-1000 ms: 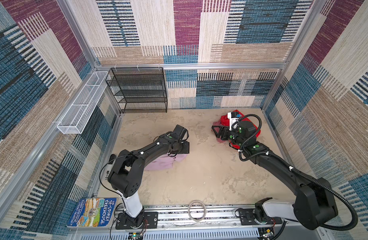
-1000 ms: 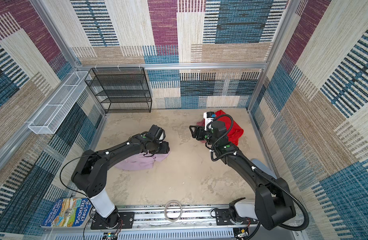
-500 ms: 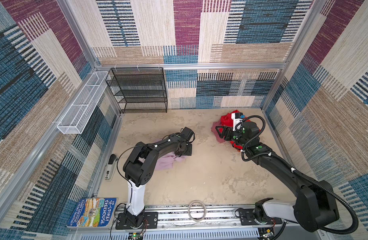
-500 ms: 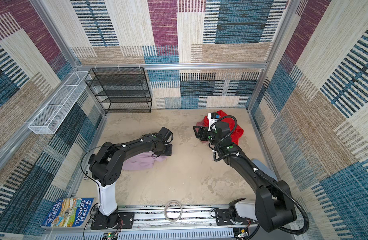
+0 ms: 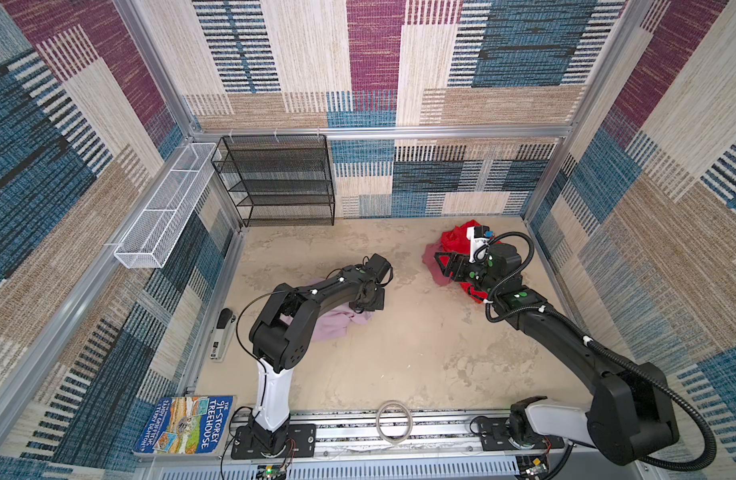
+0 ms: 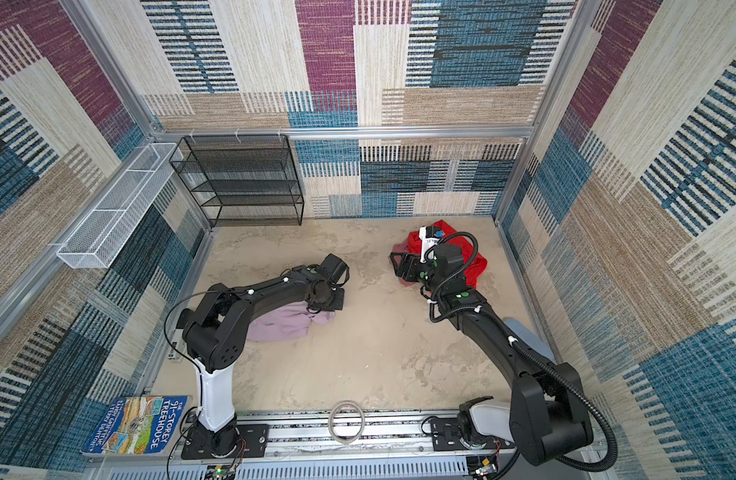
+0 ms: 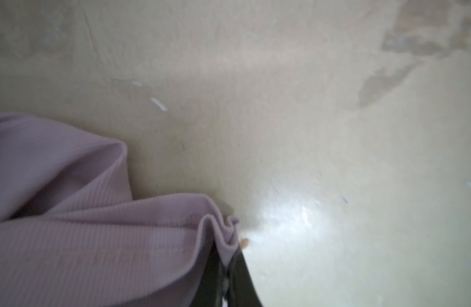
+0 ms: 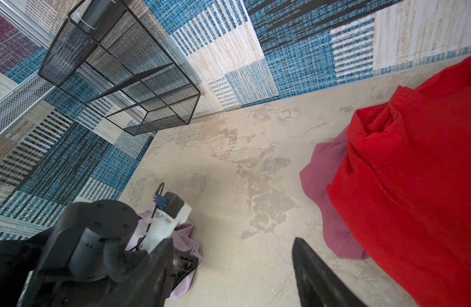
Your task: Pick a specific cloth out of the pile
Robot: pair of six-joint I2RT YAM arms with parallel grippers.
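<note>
- Our left gripper [image 7: 225, 263] is clamped tight. Its two dark fingers [image 7: 210, 271] pinch a bunched fold at the edge of the pale lilac cloth [image 7: 96, 226], low over the beige table [image 7: 282, 133].
- In both top views that gripper [image 5: 368, 305] [image 6: 326, 305] sits at the cloth's right end. The cloth [image 5: 337, 324] [image 6: 283, 326] lies crumpled on the table, partly hidden under the left forearm and well apart from the pile [image 5: 453, 241].
- Our right gripper [image 8: 234, 268] grips nothing — its jaws stand wide apart over bare table at the pile's edge [image 5: 443, 266].
- The pile sits near the back right corner: a bright red cloth [image 8: 415, 172] heaped over a dusty maroon-pink cloth [image 8: 324, 191], whose rim shows beside the right gripper.
- Farther out we see a black mesh shelf [image 5: 283, 183] at the back wall, a white wire basket [image 5: 166, 208] on the left wall, a stapler [image 5: 223, 338], a book [image 5: 187, 424] and a ring [image 5: 394, 422] on the front rail.
</note>
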